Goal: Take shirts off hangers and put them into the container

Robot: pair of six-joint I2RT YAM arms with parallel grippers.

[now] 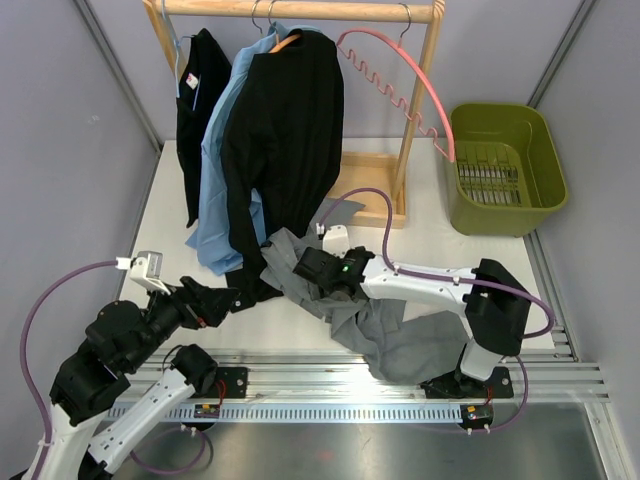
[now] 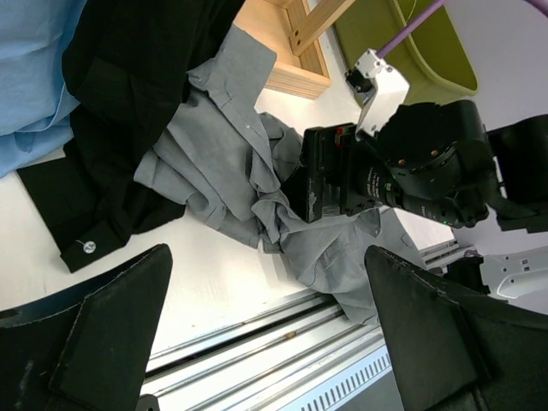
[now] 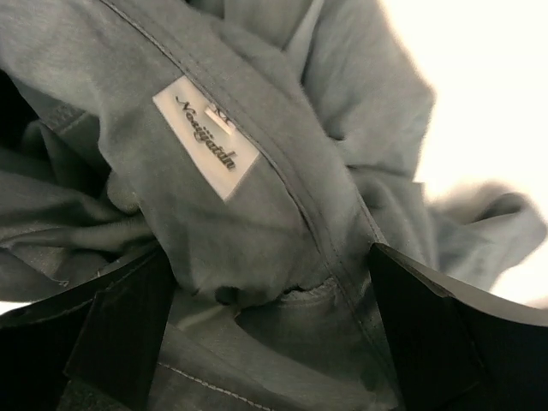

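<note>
A crumpled grey shirt (image 1: 392, 335) lies on the table in front of the rack, off any hanger. My right gripper (image 1: 302, 267) is pressed into its upper folds; up close, the jaws (image 3: 274, 295) stand open with grey fabric and a white label (image 3: 207, 137) between them. My left gripper (image 1: 238, 296) hovers open over bare table by the black shirt's cuff (image 2: 84, 248), its fingers (image 2: 111, 334) holding nothing. A black shirt (image 1: 288, 130) on an orange hanger (image 1: 287, 42), a light blue shirt (image 1: 222, 150) and another black shirt (image 1: 202, 95) hang on the rack. An empty pink hanger (image 1: 405, 75) hangs at the right. The olive-green container (image 1: 548, 150) stands at the far right.
The wooden rack's rail (image 1: 300, 10), right post (image 1: 420, 100) and base tray (image 1: 365, 185) stand between the shirts and the container. Metal rails (image 1: 400, 385) run along the table's near edge. Grey walls close in both sides.
</note>
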